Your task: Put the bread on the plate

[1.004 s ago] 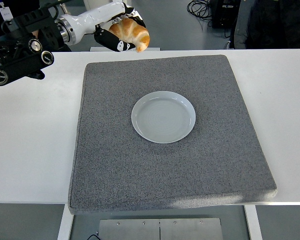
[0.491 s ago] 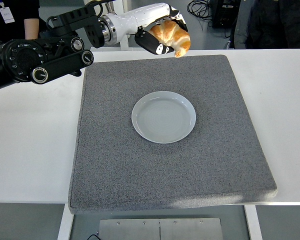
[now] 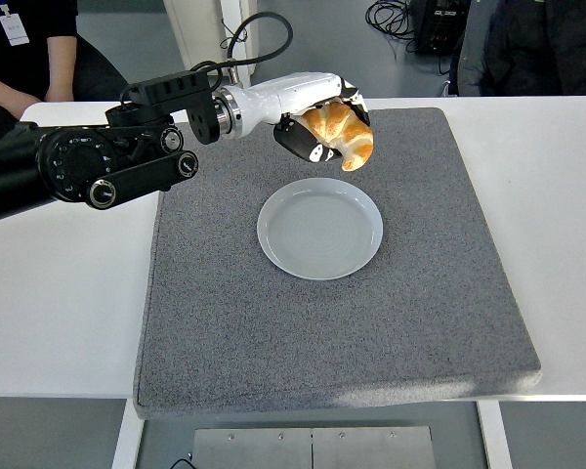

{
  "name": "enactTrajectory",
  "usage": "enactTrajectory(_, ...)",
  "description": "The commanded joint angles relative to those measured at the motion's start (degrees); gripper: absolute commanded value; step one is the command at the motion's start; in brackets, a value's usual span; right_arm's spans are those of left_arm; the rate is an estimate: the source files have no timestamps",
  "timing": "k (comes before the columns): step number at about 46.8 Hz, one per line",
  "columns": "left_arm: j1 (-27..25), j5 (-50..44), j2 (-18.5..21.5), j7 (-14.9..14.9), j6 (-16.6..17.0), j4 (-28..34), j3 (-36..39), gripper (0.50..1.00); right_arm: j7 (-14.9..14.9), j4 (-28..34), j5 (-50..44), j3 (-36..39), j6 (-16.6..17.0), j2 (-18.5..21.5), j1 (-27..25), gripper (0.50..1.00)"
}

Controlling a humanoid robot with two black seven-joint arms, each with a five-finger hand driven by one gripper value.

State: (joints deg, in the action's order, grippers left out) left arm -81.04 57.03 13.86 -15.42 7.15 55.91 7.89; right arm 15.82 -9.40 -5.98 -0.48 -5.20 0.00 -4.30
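Note:
A golden croissant [image 3: 343, 135] is held in my left hand [image 3: 317, 127], whose fingers are curled around it. The hand holds it in the air just beyond the far edge of the round pale plate [image 3: 319, 228], which lies empty in the middle of the grey foam mat [image 3: 273, 332]. My left arm reaches in from the left edge across the mat's far left corner. My right arm is out of view.
The mat covers most of the white table [image 3: 59, 293]. A person in dark clothes [image 3: 29, 59] stands at the top left, another dark figure [image 3: 537, 49] at the top right. Cables [image 3: 391, 15] lie on the floor behind.
My left hand has carried the croissant right and toward me, from beyond the mat's far left corner down to just over the plate's far rim.

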Motion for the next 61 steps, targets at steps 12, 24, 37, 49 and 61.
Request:
enactTrajectory(12,5.2,1.0,-1.8,-0.8,1.9,0.0,0.1,0.500,0.0,0.0,0.0,0.0,0.0,0.0,0.0,1.000)
enactTrajectory(24,9.2,5.1,-1.7,-0.7,2.6,-0.1,0.1,0.500,0.0,0.0,0.0,0.0,0.0,0.0,0.1,1.000)
enactTrajectory(37,11.5,7.7,-1.4,-0.7,3.2,-0.4,0.2,0.500,0.0,0.0,0.0,-0.1,0.0,0.0,0.1,1.000)
enactTrajectory(49,12.6,7.7,-1.0,-0.8,3.4,-1.8,0.2,0.500,0.0,0.0,0.0,-0.1,0.0,0.0,0.1,1.000)
enactTrajectory(61,14.2,7.7,-0.9,-0.9,3.4,-2.5,0.2,0.500,0.0,0.0,0.0,-0.1,0.0,0.0,0.1,1.000)
